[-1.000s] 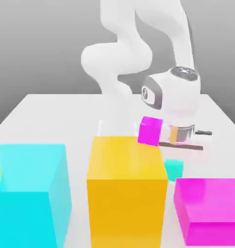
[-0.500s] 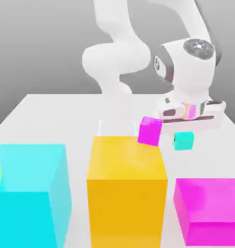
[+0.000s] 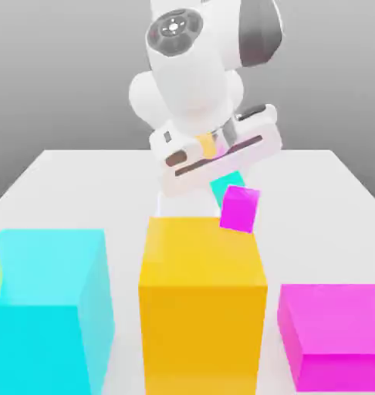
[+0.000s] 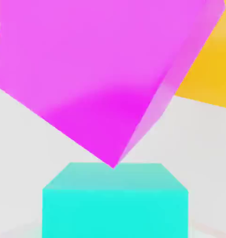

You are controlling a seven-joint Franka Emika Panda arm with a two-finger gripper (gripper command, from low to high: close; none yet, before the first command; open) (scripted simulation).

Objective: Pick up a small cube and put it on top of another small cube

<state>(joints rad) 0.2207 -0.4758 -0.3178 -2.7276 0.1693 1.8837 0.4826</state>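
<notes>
The claw is clamped on the tiny teal-green plain cube, carried in the air just behind the small magenta cube mid-table, so the carry is underway; next comes lowering it squarely on top.

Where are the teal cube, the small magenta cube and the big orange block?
teal cube (image 4: 115, 204), hand view, on its near face.
small magenta cube (image 3: 240, 209), exterior view, on its front face.
big orange block (image 3: 202, 332), exterior view, on its front face.
</notes>
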